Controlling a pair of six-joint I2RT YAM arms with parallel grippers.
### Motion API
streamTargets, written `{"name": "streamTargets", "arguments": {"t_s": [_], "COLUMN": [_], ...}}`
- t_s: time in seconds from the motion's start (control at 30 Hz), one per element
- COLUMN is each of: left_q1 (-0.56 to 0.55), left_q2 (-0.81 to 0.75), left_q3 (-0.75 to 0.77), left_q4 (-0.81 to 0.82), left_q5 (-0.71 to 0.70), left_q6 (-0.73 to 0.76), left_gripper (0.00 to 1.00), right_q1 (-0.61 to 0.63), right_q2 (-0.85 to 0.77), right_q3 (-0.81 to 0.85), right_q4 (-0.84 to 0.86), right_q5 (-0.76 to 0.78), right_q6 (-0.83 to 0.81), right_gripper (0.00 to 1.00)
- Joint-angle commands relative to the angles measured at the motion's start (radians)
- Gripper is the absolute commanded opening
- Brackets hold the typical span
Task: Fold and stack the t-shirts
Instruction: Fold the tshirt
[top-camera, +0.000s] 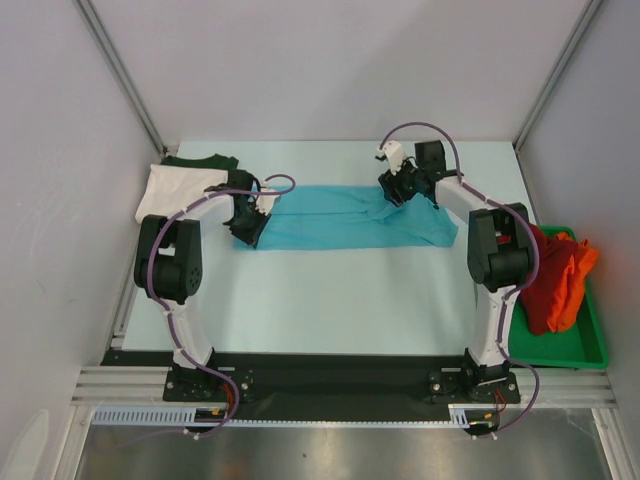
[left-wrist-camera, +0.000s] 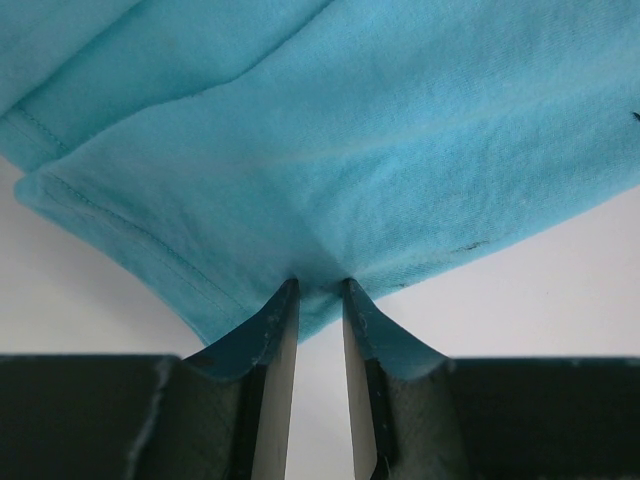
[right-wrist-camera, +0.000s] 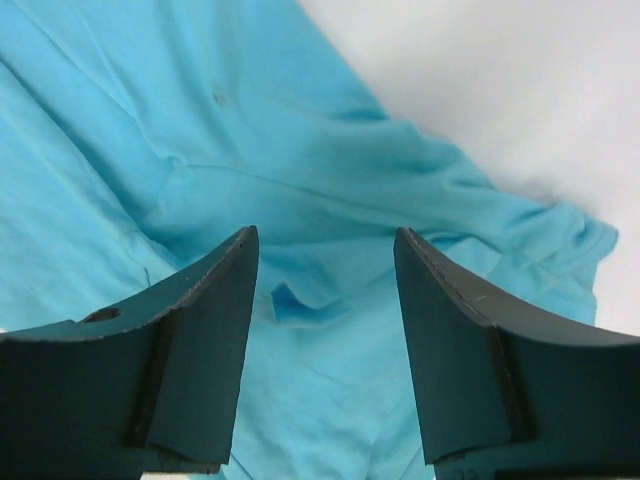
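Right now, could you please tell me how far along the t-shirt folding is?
Looks done: the white t-shirt and dark green t-shirt lie together at the far left, folds unclear. In hand: the turquoise t-shirt lies stretched out, the left gripper part open at its edge, the right gripper open over it. Left: the red t-shirt and orange t-shirt wait crumpled in the green tray.

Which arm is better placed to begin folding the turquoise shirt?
Left, probably. The left claw is part open at the edge of the turquoise shirt and must close before it can lift it; the right claw hangs open above the cloth, holding nothing.
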Motion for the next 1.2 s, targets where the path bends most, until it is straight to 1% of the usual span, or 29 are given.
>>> {"name": "streamTargets", "arguments": {"t_s": [0.0, 0.2, 0.47, 0.5, 0.83, 0.97, 1.1, 1.17], "left_q1": [0.009, 0.009, 0.009, 0.009, 0.009, 0.010, 0.009, 0.009], "left_q2": [-0.010, -0.004, -0.004, -0.004, 0.010, 0.019, 0.022, 0.019], "left_q3": [0.005, 0.005, -0.001, -0.001, 0.006, 0.016, 0.020, 0.017], "left_q4": [0.025, 0.025, 0.025, 0.028, 0.025, 0.023, 0.020, 0.022], "left_q5": [-0.016, -0.016, -0.023, -0.023, -0.028, -0.025, -0.023, -0.022], "left_q6": [-0.010, -0.010, -0.012, -0.010, -0.010, -0.013, -0.015, -0.015], "left_gripper": [0.29, 0.29, 0.29, 0.29, 0.29, 0.29, 0.29, 0.29], "right_q1": [-0.041, -0.054, -0.055, -0.054, -0.069, -0.070, -0.063, -0.060], "right_q2": [-0.083, -0.107, -0.123, -0.126, -0.179, -0.175, -0.156, -0.138], "right_q3": [-0.025, -0.077, -0.082, -0.084, -0.108, -0.116, -0.133, -0.139], "right_q4": [0.005, -0.037, -0.058, -0.063, -0.091, -0.111, -0.112, -0.112], "right_q5": [-0.007, -0.045, -0.101, -0.107, -0.125, -0.165, -0.173, -0.176], "right_q6": [0.005, -0.017, 0.023, 0.025, 0.054, 0.052, 0.052, 0.048], "right_gripper": [0.62, 0.60, 0.56, 0.54, 0.51, 0.51, 0.50, 0.47]}}
